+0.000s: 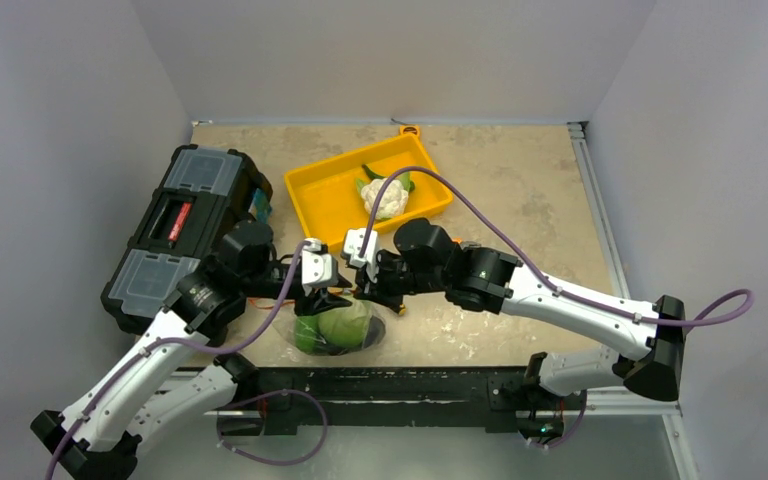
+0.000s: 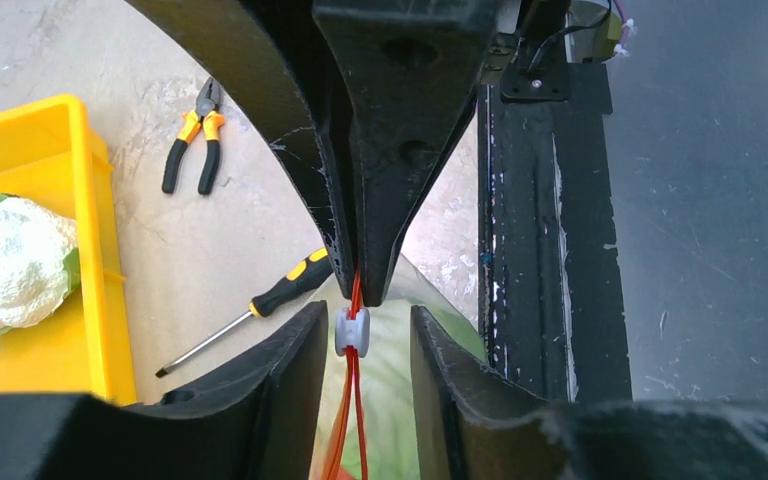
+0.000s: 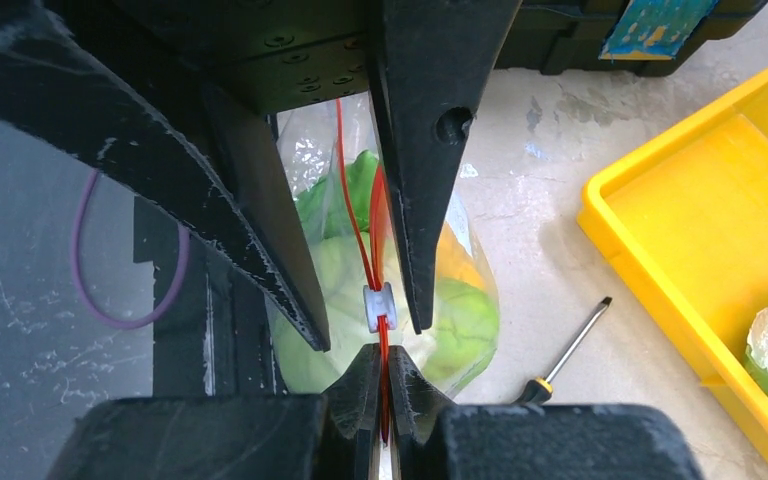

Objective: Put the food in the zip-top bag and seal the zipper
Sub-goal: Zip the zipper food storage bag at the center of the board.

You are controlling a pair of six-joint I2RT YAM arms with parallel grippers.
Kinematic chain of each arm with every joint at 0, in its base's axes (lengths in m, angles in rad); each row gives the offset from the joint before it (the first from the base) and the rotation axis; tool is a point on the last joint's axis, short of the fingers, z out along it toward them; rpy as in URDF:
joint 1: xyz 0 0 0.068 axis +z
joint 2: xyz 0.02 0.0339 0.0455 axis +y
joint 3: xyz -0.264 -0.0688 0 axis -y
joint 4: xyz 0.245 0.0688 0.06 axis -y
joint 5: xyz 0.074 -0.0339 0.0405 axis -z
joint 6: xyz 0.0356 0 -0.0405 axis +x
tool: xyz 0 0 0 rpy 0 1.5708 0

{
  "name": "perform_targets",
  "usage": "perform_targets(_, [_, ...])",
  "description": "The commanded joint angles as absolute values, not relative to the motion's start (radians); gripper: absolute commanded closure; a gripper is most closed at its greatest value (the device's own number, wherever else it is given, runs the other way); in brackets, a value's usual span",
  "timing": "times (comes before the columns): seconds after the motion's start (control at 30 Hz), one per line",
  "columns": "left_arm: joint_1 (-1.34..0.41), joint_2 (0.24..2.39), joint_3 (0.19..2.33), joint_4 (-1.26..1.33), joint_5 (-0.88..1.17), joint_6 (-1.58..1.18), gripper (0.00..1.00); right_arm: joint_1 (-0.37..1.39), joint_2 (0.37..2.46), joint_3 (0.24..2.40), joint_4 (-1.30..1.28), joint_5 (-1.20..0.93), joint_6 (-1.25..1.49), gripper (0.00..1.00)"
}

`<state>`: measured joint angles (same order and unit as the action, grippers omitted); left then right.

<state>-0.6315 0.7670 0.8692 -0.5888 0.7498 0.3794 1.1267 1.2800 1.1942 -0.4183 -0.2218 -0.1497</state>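
Right gripper (image 3: 380,352) is clamped on the zipper (image 3: 341,170) — red strip pinched tight. My left gripper (image 2: 365,310) sits narrowly parted, straddling the white slider (image 2: 352,332), not squeezing it. The zip-top bag (image 1: 372,336) holding cabbage (image 3: 465,320) lies at the table's 6 o'clock edge — cauliflower (image 1: 388,197) in the yellow tray (image 1: 325,210) at 12.

We list: clear floppy plastic zip-top bag (image 1: 345,335) beneath both claws, pale green toy cabbage (image 3: 465,320) in it. Thin red-orange zipper strip (image 3: 375,215) between the right claw's (image 3: 384,355) pinched tips. White plastic slider (image 2: 352,332) between the left claw's (image 2: 367,315) parted tips. Left of the left claw: black-and-yellow-handled screwdriver (image 2: 250,312), then yellow plastic tray (image 2: 95,250) holding white toy cauliflower (image 2: 5,265).
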Motion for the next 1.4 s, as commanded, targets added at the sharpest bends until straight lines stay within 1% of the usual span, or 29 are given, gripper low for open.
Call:
perform_targets(0.0, [-0.635, 0.764, 0.910, -0.551, 0.767, 0.362, 0.70, 1.132, 1.244, 1.201, -0.348, -0.227, -0.148, 1.00])
perform_targets(0.2, [-0.636, 0.763, 0.912, -0.552, 0.761, 0.362, 0.90, 1.156, 1.208, 1.173, -0.308, -0.177, -0.146, 1.00])
perform_targets(0.23, [-0.635, 0.762, 0.914, -0.552, 0.748, 0.360, 0.97, 1.164, 1.203, 1.167, -0.303, -0.164, -0.149, 1.00])
perform_targets(0.27, [-0.636, 0.760, 0.916, -0.550, 0.735, 0.355, 1.00, 1.171, 1.199, 1.160, -0.296, -0.145, -0.148, 1.00])
perform_targets(0.4, [-0.639, 0.750, 0.929, -0.570, 0.683, 0.343, 1.00, 1.205, 1.208, 1.146, -0.274, 0.053, -0.072, 1.00])
perform_targets(0.53, [-0.643, 0.730, 0.941, -0.624, 0.628, 0.338, 1.00, 1.220, 1.243, 1.170, -0.345, 0.291, 0.042, 1.00])
perform_targets(0.7, [-0.643, 0.718, 0.968, -0.721, 0.591, 0.336, 1.00, 1.226, 1.173, 1.114, -0.356, 0.503, 0.175, 1.00])
perform_targets(0.77, [-0.644, 0.708, 0.970, -0.738, 0.582, 0.334, 1.00, 1.226, 1.152, 1.108, -0.402, 0.575, 0.249, 1.00])
perform_targets(0.9, [-0.643, 0.692, 0.970, -0.757, 0.561, 0.327, 1.00, 1.225, 1.120, 1.105, -0.471, 0.680, 0.377, 1.00])
perform_targets(1.0, [-0.643, 0.689, 0.974, -0.779, 0.555, 0.331, 1.00, 1.226, 1.096, 1.090, -0.504, 0.758, 0.415, 1.00])
perform_targets(1.2, [-0.644, 0.674, 0.995, -0.852, 0.516, 0.338, 1.00, 1.215, 1.069, 1.111, -0.651, 0.915, 0.512, 1.00])
perform_targets(1.37, [-0.644, 0.630, 0.976, -0.902, 0.496, 0.347, 1.00, 1.209, 1.021, 1.100, -0.725, 0.990, 0.569, 1.00])
